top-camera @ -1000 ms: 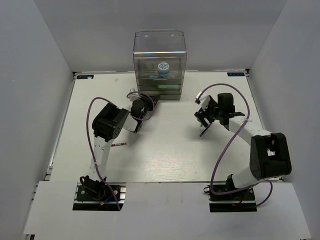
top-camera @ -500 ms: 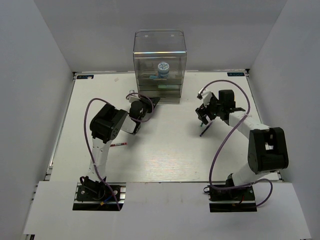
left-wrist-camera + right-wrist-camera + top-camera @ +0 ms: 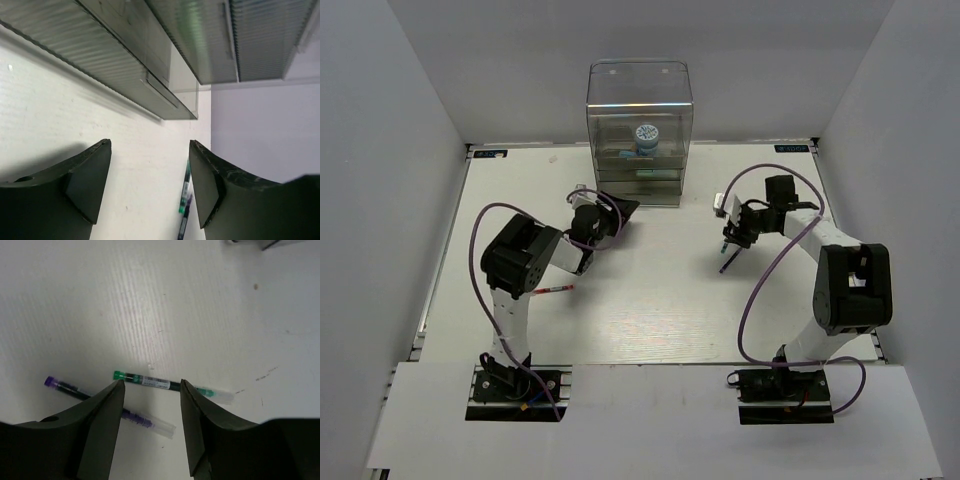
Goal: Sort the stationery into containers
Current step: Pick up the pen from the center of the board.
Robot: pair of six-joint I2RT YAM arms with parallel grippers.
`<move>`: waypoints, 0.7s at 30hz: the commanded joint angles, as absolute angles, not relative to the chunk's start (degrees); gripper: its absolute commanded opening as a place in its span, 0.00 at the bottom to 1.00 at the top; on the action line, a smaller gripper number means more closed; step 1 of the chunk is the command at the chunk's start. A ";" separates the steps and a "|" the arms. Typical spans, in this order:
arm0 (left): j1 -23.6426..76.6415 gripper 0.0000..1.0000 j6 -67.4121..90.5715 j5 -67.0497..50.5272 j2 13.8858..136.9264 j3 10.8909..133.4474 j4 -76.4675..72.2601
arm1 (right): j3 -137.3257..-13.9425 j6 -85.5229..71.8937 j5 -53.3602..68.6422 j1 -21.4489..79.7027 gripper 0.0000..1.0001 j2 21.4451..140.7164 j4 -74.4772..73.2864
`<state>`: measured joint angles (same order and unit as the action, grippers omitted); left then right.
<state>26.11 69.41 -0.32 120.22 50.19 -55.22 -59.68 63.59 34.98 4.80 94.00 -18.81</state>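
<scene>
The containers (image 3: pixel 638 135) stand at the table's far edge, with the blue-and-white tub (image 3: pixel 646 135) inside the tall box. In the left wrist view the drawer fronts (image 3: pixel 125 60) fill the top of the picture. My left gripper (image 3: pixel 600 213) (image 3: pixel 149 146) is open and empty just in front of the lowest drawer. My right gripper (image 3: pixel 730 238) (image 3: pixel 151 385) is open, pointing down over two dark pens. One pen has green ends (image 3: pixel 160 382), the other is purple (image 3: pixel 135 416); both lie on the table, and neither is gripped. A thin red pen (image 3: pixel 557 289) lies beside the left arm.
Both dark pens also show far off in the left wrist view, the green-ended pen (image 3: pixel 186 192) and the purple pen (image 3: pixel 184 220). Grey walls close in the white table (image 3: pixel 650 300) on three sides. Purple cables loop off both arms.
The left gripper's jaws have opened near the drawers and that arm's elbow has swung left. The right gripper has drawn its jaws closer together above the dark pens.
</scene>
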 commanded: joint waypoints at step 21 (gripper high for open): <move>25.66 1.00 65.64 16.52 76.65 47.99 15.98 | -78.74 130.16 24.53 3.78 0.50 111.00 -45.61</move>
<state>25.98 61.95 9.21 81.93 45.67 0.43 -75.31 112.27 26.89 3.60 109.86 -41.67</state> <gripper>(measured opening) 0.990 0.500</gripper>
